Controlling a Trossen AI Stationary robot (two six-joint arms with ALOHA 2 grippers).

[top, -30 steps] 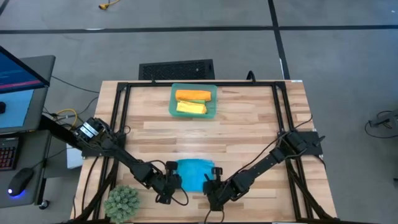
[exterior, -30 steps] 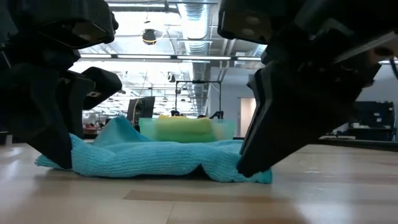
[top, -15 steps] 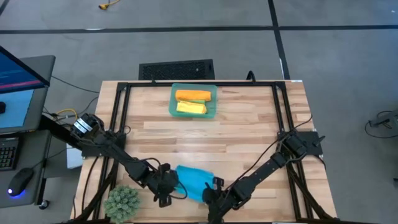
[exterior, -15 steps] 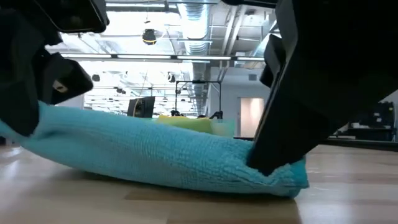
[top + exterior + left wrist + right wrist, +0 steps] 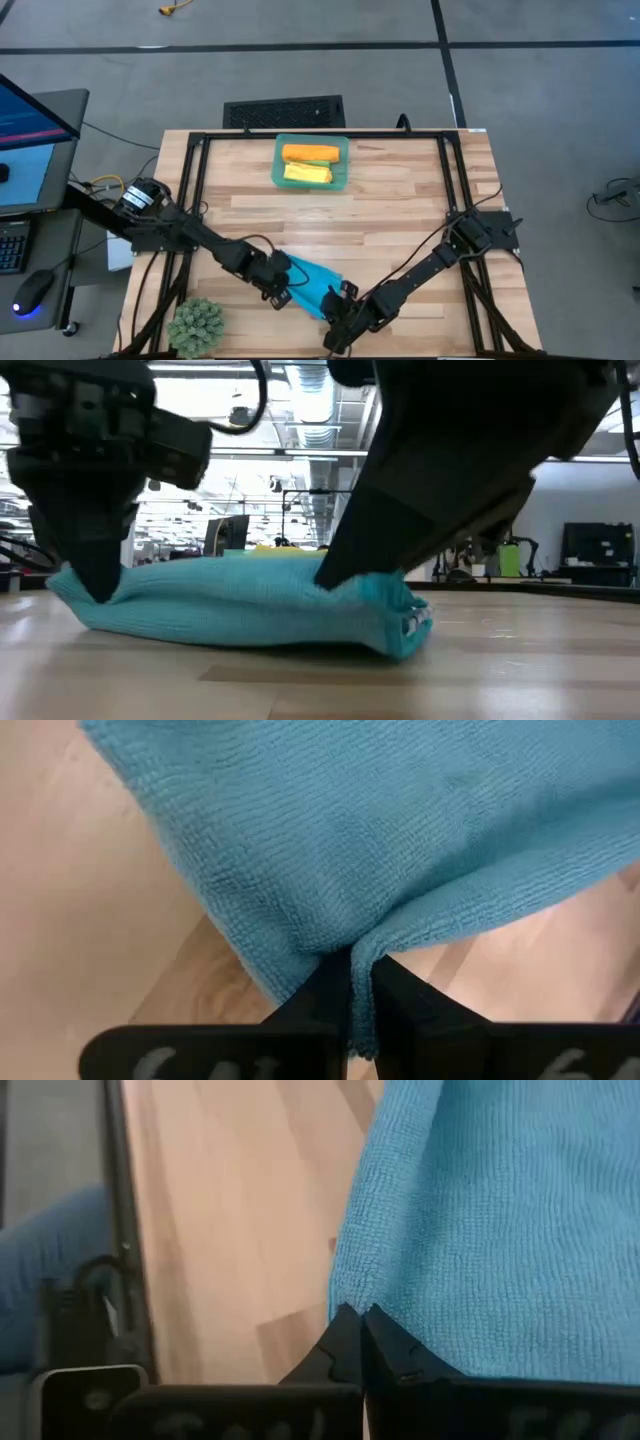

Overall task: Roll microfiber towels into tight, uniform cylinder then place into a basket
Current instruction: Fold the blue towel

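A: Where do we stand? We have the blue microfiber towel (image 5: pixel 310 285) in the lower middle of the high view, lying on the wooden table (image 5: pixel 400 210), with both claws on it.

B: Yes. Our left gripper (image 5: pixel 283 293) sits at the towel's upper-left end, fingers pressed together on a pinch of cloth; the left wrist view shows the hem caught between them. Our right gripper (image 5: pixel 334 312) is at the lower-right end, its tips also closed on the towel's edge.

A: And the way it lies?

B: We read its long axis as a diagonal, from upper left down to lower right in the high view. In the low view it lies as a flat, loosely folded band across the middle of the frame, thicker at the right.

A: What worries us?

B: Both pinches are thin, just the hem. If we pull apart or lift unevenly, one edge could slip out and the fold would fall open. The slant could also give us a cone-shaped, crooked roll.

A: And the basket (image 5: pixel 279 166)?

B: At top centre, well apart from us, holding the orange rolled towel (image 5: pixel 310 153) and the yellow rolled towel (image 5: pixel 307 173), with what looks like a strip of green between them.
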